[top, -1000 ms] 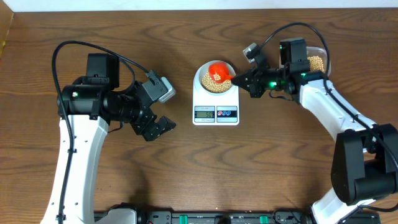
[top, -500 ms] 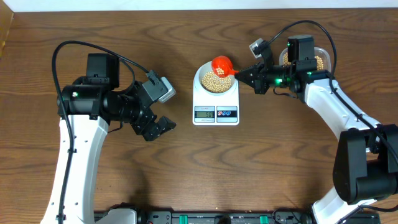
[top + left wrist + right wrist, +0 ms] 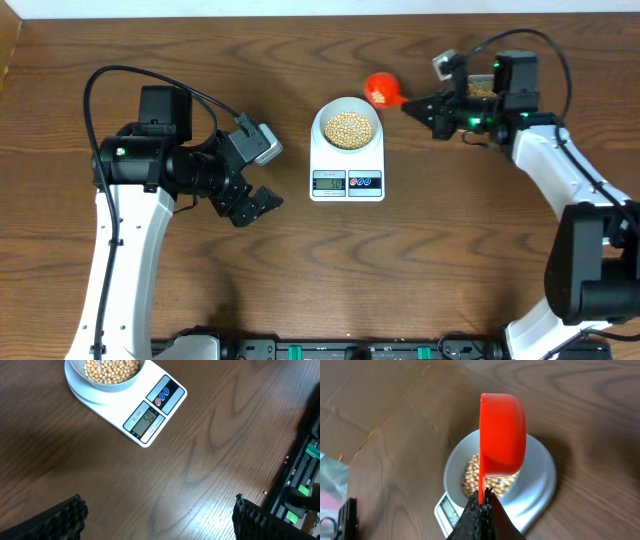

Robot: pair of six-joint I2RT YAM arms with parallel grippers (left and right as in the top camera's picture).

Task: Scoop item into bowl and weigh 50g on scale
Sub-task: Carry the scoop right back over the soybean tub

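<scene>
Where scoop (image 3: 502,432) hangs on edge, bowl (image 3: 454,461) partly hidden, scale (image 3: 447,508) cut off.

**Clearances around the scale, seen from above.**
The scale (image 3: 347,183), carrying the bowl (image 3: 318,128), stands mid-table as the one central obstacle. On its left, a band of bare table (image 3: 290,120) separates it from the left gripper (image 3: 258,207), which stands spread wide — an open lane. At its right rear the red scoop (image 3: 379,88), pinched by the right gripper (image 3: 410,103), is held just beside the bowl's rim without touching it — that side is narrowed. Open wood lies before the scale's display edge.
</scene>
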